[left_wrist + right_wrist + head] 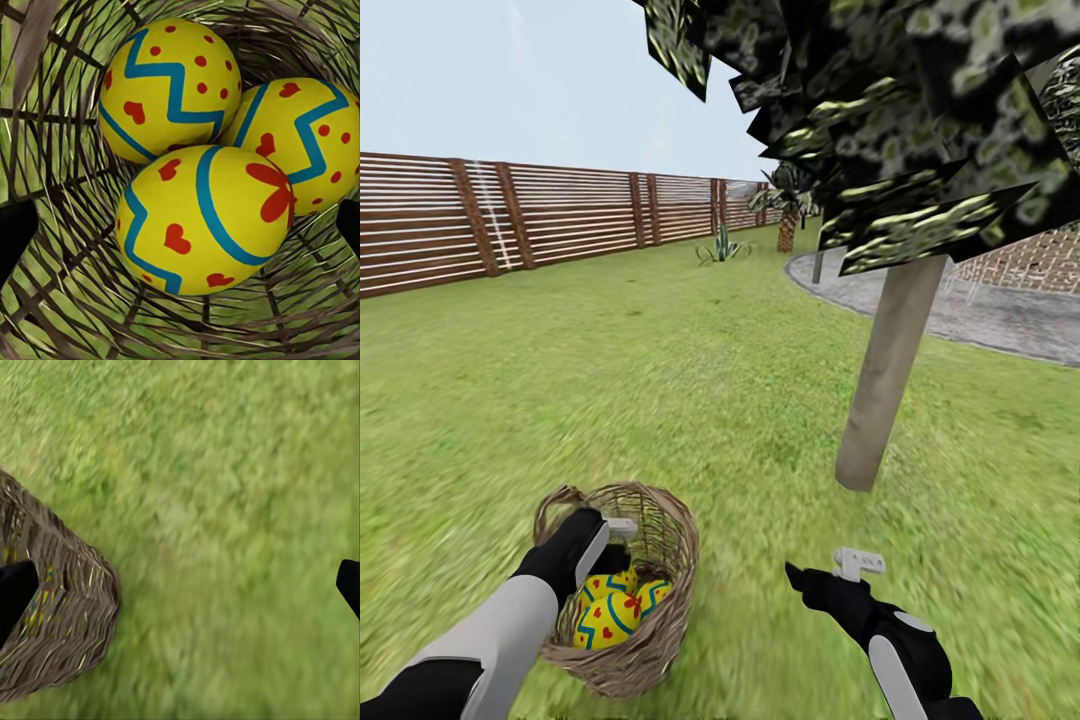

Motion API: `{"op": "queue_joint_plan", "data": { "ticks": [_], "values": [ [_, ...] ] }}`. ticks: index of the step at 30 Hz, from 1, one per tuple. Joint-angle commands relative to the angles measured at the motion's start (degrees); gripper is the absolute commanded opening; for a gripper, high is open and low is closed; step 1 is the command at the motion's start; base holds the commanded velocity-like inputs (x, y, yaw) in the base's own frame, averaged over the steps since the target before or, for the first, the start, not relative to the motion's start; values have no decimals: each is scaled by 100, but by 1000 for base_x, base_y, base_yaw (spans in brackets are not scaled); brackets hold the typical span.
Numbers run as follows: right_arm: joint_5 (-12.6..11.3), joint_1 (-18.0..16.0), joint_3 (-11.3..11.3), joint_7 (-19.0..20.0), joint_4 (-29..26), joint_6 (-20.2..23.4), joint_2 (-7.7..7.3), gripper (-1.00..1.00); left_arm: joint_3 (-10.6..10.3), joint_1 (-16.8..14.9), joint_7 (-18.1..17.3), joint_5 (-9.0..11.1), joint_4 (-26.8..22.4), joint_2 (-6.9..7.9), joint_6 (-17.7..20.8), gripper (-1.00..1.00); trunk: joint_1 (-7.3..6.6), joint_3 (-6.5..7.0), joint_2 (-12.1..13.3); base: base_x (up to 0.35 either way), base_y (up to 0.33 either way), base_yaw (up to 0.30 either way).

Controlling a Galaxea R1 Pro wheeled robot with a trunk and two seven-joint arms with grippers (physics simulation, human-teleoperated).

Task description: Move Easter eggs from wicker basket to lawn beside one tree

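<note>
Three Easter eggs (202, 217), bright yellow with blue zigzag bands and red hearts, dots and a flower, lie bunched together and touching at the bottom of the wicker basket (660, 560), so none has been taken out yet. The basket stands upright on the lawn (660, 380), near the robot, and its rounded woven wall holds the eggs in a tight cluster. The left end effector (615, 540) hangs just inside the basket's mouth, pointing down at the nearest egg; in the left wrist view its dark fingertips (15, 232) sit wide apart at either edge with nothing between them, apparently lined up for a first pick. The right end effector (835, 570) hovers over bare grass beside the basket, also spread wide and holding nothing, probably kept clear of the left arm. A tree (890, 370) with a pale straight trunk and dark blocky leaves stands close by ahead and to the right, a likely place for the eggs. Beyond lie a brown slatted fence (510, 220) and a grey paved patio (1000, 320)
</note>
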Motion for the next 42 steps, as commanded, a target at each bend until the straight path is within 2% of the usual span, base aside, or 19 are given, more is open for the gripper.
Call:
{"op": "queue_joint_plan", "data": {
  "ticks": [1,12,32,42],
  "values": [
    [-59,-3,8,-54,-7,7,-2,100,-16,-1,29,29,-7,1,20,100,1,-28,-4,0,0,0],
    [-63,-3,8,-49,-7,-31,-55,100,-40,5,-19,47,-7,-12,-131,100,29,-272,-19,0,0,0],
    [-64,-3,15,-50,-7,-32,-63,100,-48,10,-29,54,-8,0,-382,100,81,-715,-46,0,0,0],
    [-62,-3,16,-50,-7,-32,-63,100,-49,10,-29,54,-15,0,-379,100,84,-737,-47,0,0,0]
  ]
}}
